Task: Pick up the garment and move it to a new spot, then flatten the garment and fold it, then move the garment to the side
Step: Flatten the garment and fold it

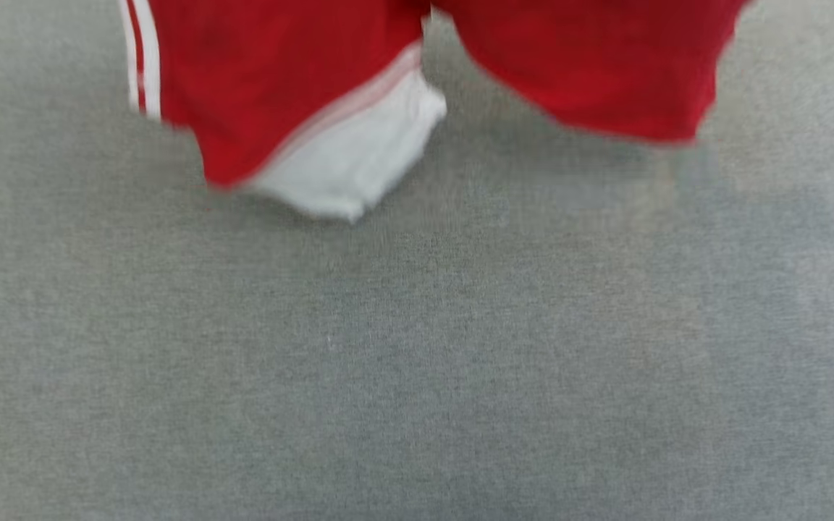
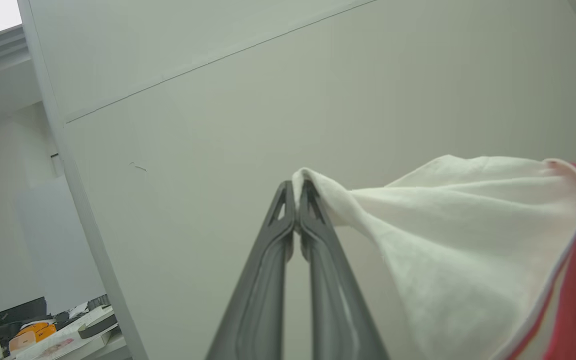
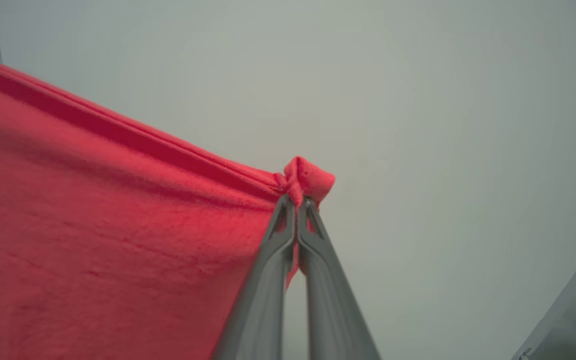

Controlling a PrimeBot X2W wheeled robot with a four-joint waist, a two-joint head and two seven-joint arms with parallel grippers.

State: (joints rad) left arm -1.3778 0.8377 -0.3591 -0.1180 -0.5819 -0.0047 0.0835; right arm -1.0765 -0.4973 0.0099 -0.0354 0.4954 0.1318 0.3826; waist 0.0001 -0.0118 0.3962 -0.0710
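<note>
Over grey surface [image 1: 417, 376], left pincer [image 2: 295, 189] and right pincer [image 3: 297, 201], shut, grip the hanging garment [image 1: 279, 79].

We see the garment [image 1: 279, 72], a red shirt with a white sleeve and white stripes down one edge, hanging spread over the grey surface [image 1: 417, 362], its lower edges blurred. It is pinched up at a white sleeve edge and a bunched red corner.

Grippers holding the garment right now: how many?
2: the left gripper pinches the white sleeve of the garment, the right gripper its red corner.
</note>
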